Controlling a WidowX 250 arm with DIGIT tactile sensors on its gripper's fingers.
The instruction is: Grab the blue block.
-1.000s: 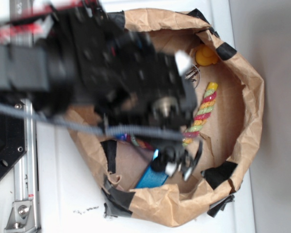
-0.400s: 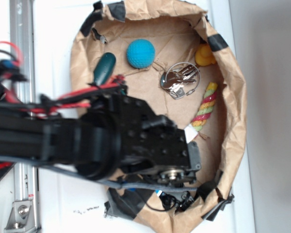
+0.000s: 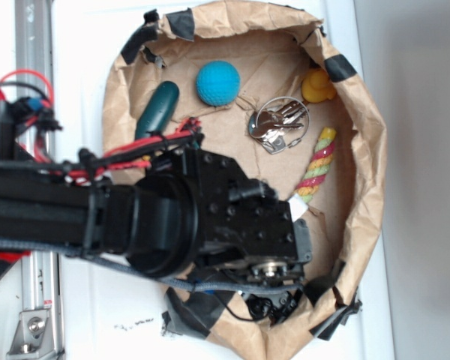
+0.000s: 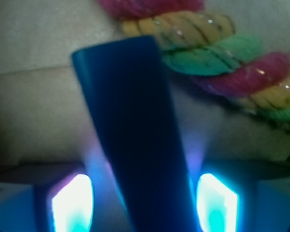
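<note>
blue block (image 4: 135,140) beside striped rope (image 4: 222,63), gripper (image 4: 145,203) astride

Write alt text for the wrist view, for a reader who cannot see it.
Close-up from the wrist camera: the blue block stands lengthwise between the gripper's two glowing fingertips, a gap showing on each side. Behind it a twisted pink, yellow and green rope toy lies on brown paper.
</note>
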